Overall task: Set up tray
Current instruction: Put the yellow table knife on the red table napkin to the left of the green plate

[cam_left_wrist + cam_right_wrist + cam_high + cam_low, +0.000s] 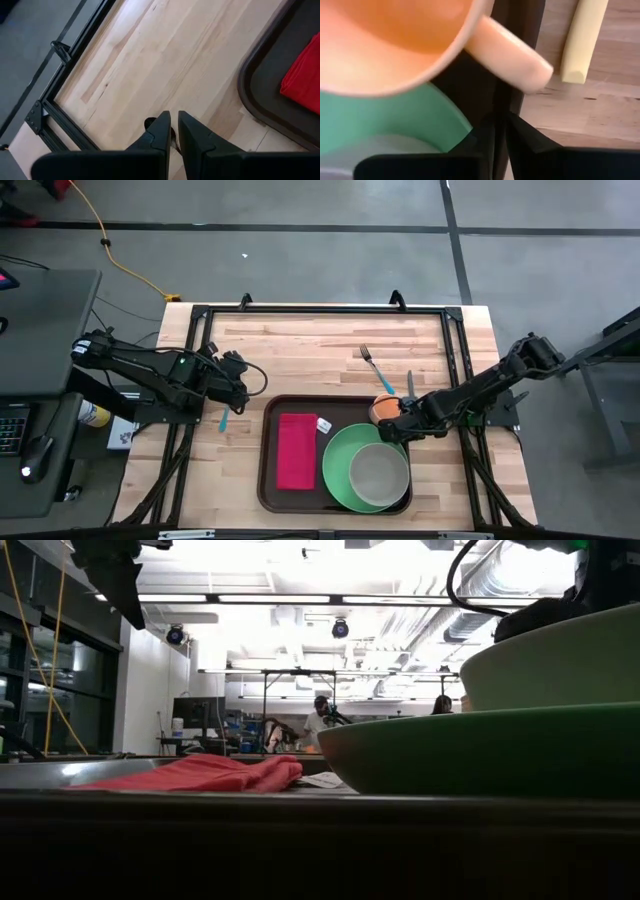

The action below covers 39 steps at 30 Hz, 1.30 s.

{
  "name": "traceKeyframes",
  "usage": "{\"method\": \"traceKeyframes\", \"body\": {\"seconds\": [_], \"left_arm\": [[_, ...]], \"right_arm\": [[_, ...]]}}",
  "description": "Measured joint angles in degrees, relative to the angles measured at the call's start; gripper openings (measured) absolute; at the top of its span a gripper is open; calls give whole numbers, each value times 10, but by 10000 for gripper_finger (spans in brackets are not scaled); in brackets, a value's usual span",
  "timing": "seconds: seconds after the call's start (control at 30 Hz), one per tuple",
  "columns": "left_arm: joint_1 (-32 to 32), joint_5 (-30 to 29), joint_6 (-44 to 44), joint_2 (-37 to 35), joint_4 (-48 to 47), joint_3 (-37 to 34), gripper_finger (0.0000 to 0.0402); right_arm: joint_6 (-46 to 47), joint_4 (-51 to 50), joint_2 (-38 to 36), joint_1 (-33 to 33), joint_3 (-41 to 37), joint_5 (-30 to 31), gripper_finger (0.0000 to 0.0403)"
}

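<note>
Orange cup beside right gripper

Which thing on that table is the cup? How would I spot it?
Start at the big dark brown tray at the table's near middle. At its far right corner, just beyond the green plate, stands the orange cup, with the right gripper beside it. It is the only orange thing there, small and round, with a handle.

The left arm is reaching in from the left side, its claw hovering well above the worktop with its fingers nearly touching. The right arm is stretching in from the right, its claw sitting low, fingers close together.
</note>
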Motion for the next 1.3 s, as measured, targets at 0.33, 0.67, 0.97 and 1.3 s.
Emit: {"method": "traceKeyframes", "body": {"seconds": [0.33, 0.67, 0.97, 1.3], "left_arm": [[0, 2, 0, 0, 0, 0, 67], [0, 3, 0, 0, 2, 0, 67], [0, 1, 0, 0, 3, 0, 67], [0, -1, 0, 0, 3, 0, 67]], "right_arm": [[-7, -1, -74, 17, 0, 32, 75], [-39, -196, -193, -24, 1, 88, 80], [-129, -233, -210, -80, -14, 119, 124], [-186, -134, -210, -152, -102, 96, 233]]}}
